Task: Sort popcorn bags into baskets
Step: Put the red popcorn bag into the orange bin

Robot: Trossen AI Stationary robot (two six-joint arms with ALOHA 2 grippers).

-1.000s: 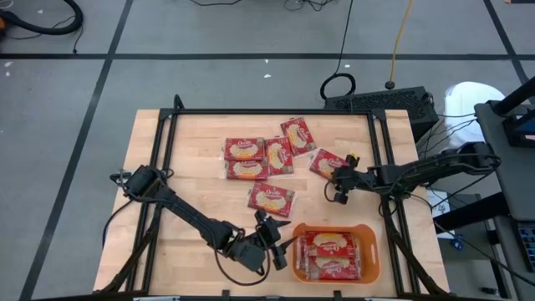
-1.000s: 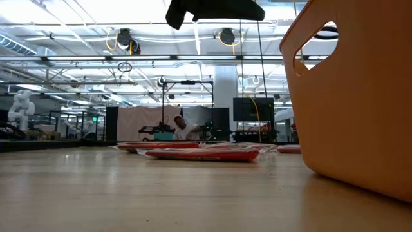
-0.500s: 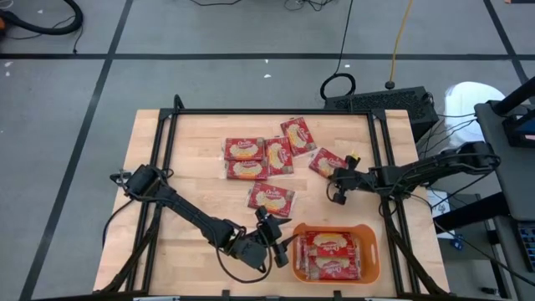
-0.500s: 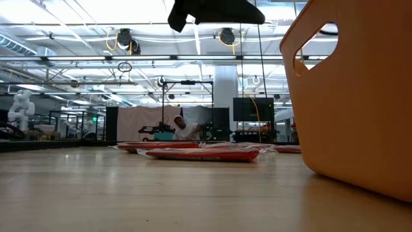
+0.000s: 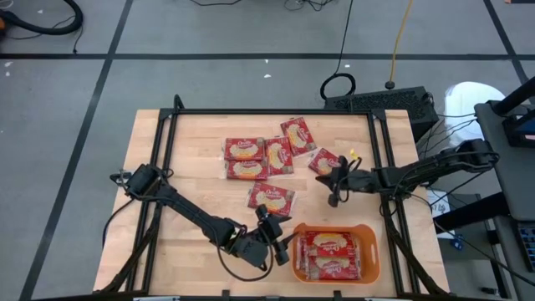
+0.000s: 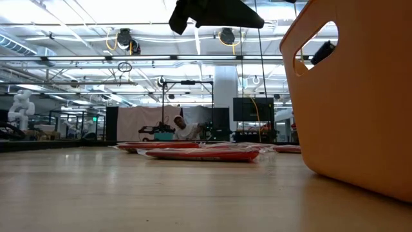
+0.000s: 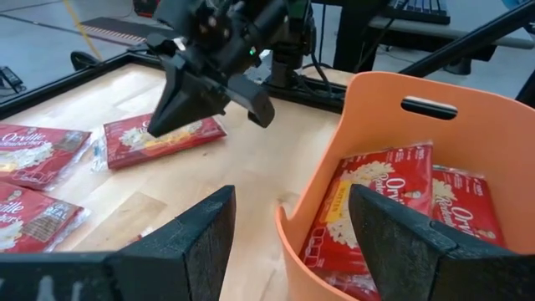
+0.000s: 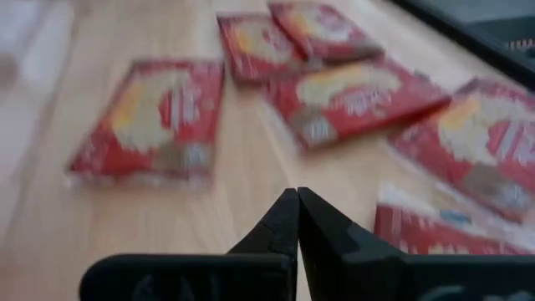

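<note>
Several red popcorn bags lie flat on the wooden table: a cluster at the far middle point(image 5: 261, 155), one apart point(image 5: 271, 198), and one at the right point(image 5: 324, 160). The orange basket point(image 5: 368, 255) stands near the front edge with at least three bags point(image 5: 332, 255) lying in it. My left gripper point(image 5: 274, 243) stands open just left of the basket, with nothing between its fingers point(image 7: 292, 201). My right gripper point(image 5: 334, 194) is shut on nothing and hangs above the table beside the right-hand bag point(image 7: 163, 138). Its closed tips point(image 8: 298, 194) show over bare wood.
A black frame point(image 5: 267, 112) runs round the tabletop. Bare wood point(image 5: 184, 184) lies left of the bags. In the low view the basket's wall point(image 6: 360, 96) fills the right side, and bags point(image 6: 199, 153) lie farther back.
My right gripper has shut on nothing and has drifted a little toward the table's left, staying above the wood by the right-hand bag. The bags and the basket lie as before.
</note>
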